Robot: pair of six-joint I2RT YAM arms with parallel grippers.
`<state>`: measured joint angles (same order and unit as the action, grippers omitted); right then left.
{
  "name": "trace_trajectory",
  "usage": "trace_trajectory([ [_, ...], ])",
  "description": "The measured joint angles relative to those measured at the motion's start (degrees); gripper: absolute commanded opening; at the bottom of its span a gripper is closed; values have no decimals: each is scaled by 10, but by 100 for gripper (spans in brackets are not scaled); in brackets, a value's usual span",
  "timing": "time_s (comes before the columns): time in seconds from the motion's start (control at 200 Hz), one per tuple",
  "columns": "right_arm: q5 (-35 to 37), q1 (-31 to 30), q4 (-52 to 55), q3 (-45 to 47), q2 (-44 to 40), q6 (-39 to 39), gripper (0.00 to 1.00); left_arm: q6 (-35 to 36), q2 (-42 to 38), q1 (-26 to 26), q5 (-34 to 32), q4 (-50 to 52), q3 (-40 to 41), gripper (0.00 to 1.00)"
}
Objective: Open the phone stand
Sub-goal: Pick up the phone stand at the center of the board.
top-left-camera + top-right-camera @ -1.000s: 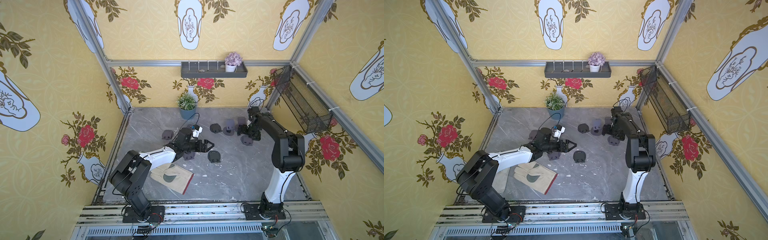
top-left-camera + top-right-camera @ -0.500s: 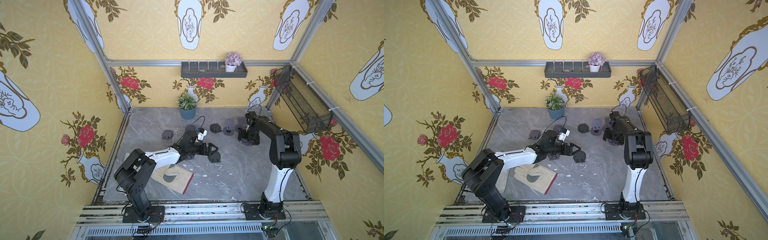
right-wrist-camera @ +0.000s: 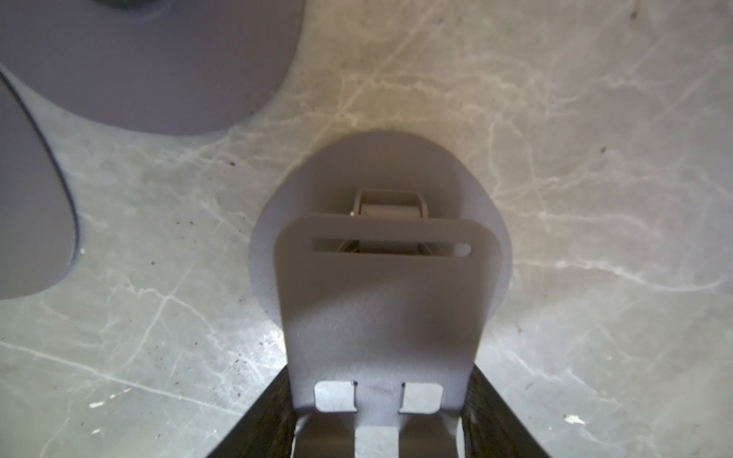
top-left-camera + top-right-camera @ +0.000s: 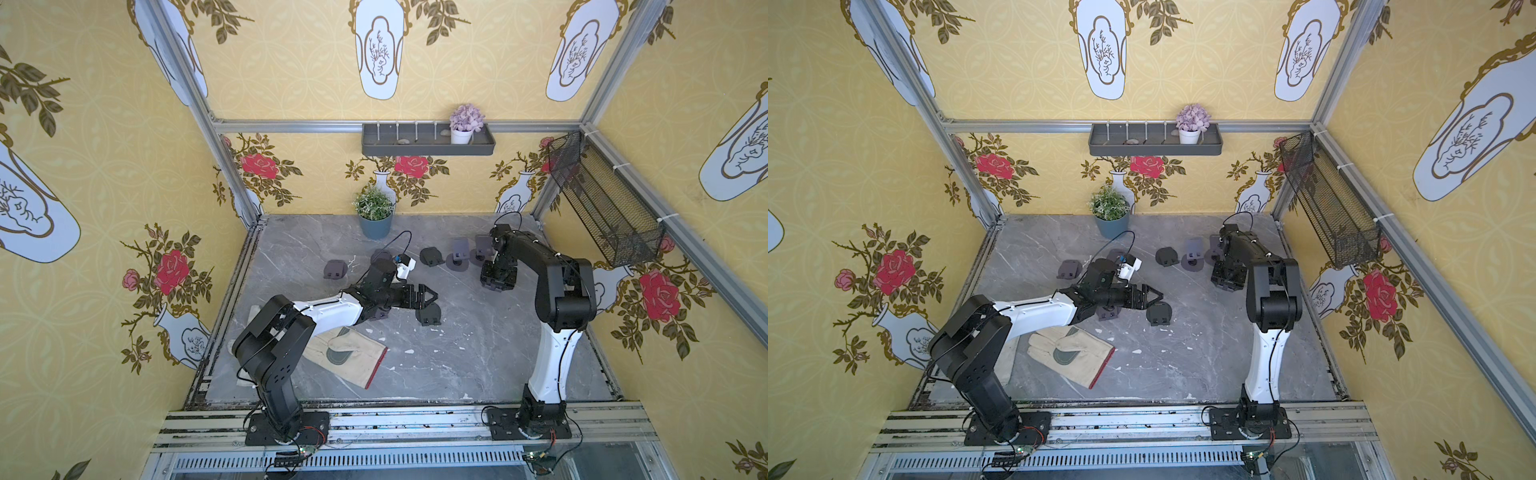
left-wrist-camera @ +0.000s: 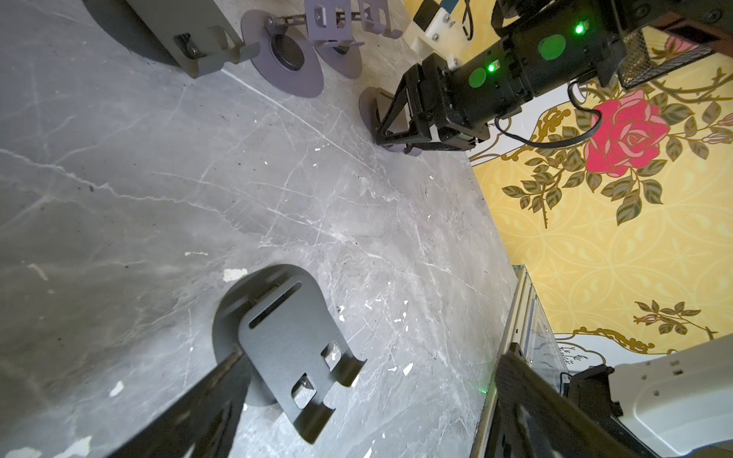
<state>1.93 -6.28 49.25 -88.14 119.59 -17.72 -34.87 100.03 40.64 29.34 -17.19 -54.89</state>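
Note:
Several dark grey phone stands lie on the marble table (image 4: pixel 457 365). One folded phone stand (image 4: pixel 428 314) (image 4: pixel 1159 314) (image 5: pixel 285 337) lies flat just beyond my left gripper (image 4: pixel 432 297) (image 4: pixel 1158 296) (image 5: pixel 365 380), which is open; its fingers are well above the table. My right gripper (image 4: pixel 496 282) (image 4: pixel 1227 279) (image 3: pixel 378 380) points down at the back right. Its fingers (image 3: pixel 277 400) press both side edges of another phone stand's (image 3: pixel 380 301) top plate, which sits slightly raised over its round base. The left wrist view shows that right gripper (image 5: pixel 396 127) around this stand.
More stands sit across the back: a folded one (image 4: pixel 334 269), another (image 4: pixel 430 255), and two upright ones (image 4: pixel 457 255) (image 4: pixel 482 249). A work glove (image 4: pixel 345 357) lies by the left arm. A potted plant (image 4: pixel 374 216) stands at the back; a mesh basket (image 4: pixel 602 203) hangs on the right wall.
My left gripper has barely moved. My right gripper has come down over a stand and its jaws have narrowed onto the plate.

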Motion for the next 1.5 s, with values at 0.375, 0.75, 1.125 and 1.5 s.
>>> trace_trajectory([
  [0.375, -14, 0, 9, -4, -8, 8, 49, 7, 0, 0, 0, 6, -10, 99],
  [0.75, -33, -79, 20, 12, -97, 3, 49, 16, -35, -30, -4, 24, 3, 99],
  [1.125, -45, -212, -26, 61, -170, -30, 49, 13, -61, -74, 22, 13, 29, 84],
  [1.5, -74, -288, -99, 62, -194, -34, 50, 9, -74, -122, 52, 11, 39, 61],
])
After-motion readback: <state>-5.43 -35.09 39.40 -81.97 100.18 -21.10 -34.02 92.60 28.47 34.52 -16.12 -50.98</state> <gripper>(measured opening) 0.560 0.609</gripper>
